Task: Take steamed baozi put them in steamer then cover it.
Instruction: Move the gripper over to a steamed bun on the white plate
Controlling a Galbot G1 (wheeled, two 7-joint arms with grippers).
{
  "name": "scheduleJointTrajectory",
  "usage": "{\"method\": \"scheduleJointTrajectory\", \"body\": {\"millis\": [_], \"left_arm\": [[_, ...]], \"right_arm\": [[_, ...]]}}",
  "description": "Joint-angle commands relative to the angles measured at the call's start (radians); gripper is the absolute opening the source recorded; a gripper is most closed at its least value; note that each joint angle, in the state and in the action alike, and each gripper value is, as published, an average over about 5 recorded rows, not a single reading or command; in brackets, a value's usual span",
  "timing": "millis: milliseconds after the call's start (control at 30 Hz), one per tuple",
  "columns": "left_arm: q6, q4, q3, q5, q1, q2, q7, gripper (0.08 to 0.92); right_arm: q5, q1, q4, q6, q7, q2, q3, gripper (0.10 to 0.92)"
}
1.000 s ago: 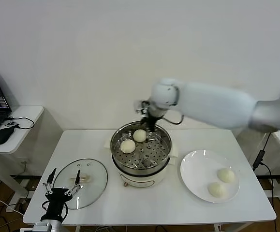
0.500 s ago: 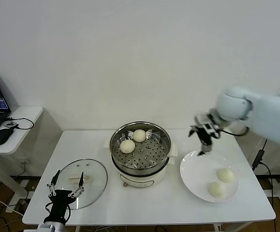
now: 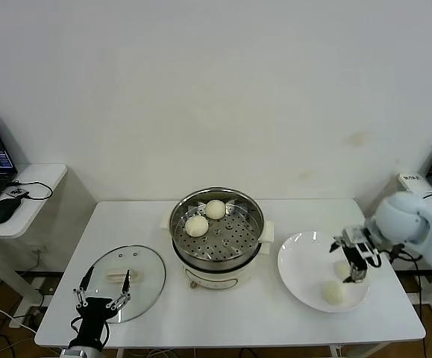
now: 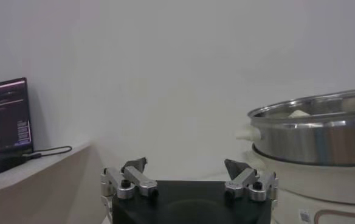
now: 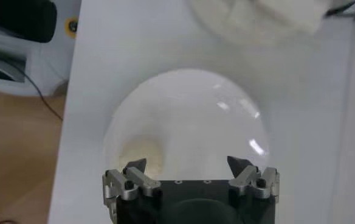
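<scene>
The steel steamer (image 3: 239,237) on its cream pot base stands at the table's middle with two baozi in it, one (image 3: 197,225) nearer and one (image 3: 216,209) behind it. Two more baozi lie on the white plate (image 3: 301,261): one (image 3: 335,292) at the front and one (image 3: 342,268) partly hidden by my right gripper (image 3: 355,273). That gripper is open and empty, low over the plate beside this bun. The right wrist view shows its open gripper (image 5: 186,165) over the plate (image 5: 196,115) with a baozi (image 5: 138,155) near one finger. The glass cover (image 3: 145,277) lies flat at the front left.
My left gripper (image 3: 102,298) waits open at the cover's front edge; its wrist view (image 4: 186,165) shows the steamer (image 4: 311,131) ahead. A side table (image 3: 33,183) with a laptop and mouse stands at the left. The wall is close behind the table.
My right arm has swung from the steamer's far rim to the right and down to the plate, with nothing in its gripper. The left gripper has barely shifted.
</scene>
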Motion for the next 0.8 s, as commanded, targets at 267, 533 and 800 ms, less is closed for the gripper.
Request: {"method": "scheduleJointTrajectory", "body": {"millis": [267, 533, 800], "left_arm": [[0.000, 0.000, -0.006, 0.002, 0.002, -0.001, 0.000, 0.823], [-0.001, 0.002, -0.010, 0.001, 0.002, 0.001, 0.000, 0.823], [-0.002, 0.005, -0.011, 0.003, -0.001, -0.001, 0.000, 0.823]], "right_arm": [[-0.094, -0.311, -0.053, 0.009, 0.017, 0.017, 0.208, 0.823], [-0.103, -0.321, -0.087, 0.004, 0.029, 0.054, 0.213, 0.823], [-0.109, -0.326, -0.121, 0.003, 0.045, 0.082, 0.217, 0.821]]}}
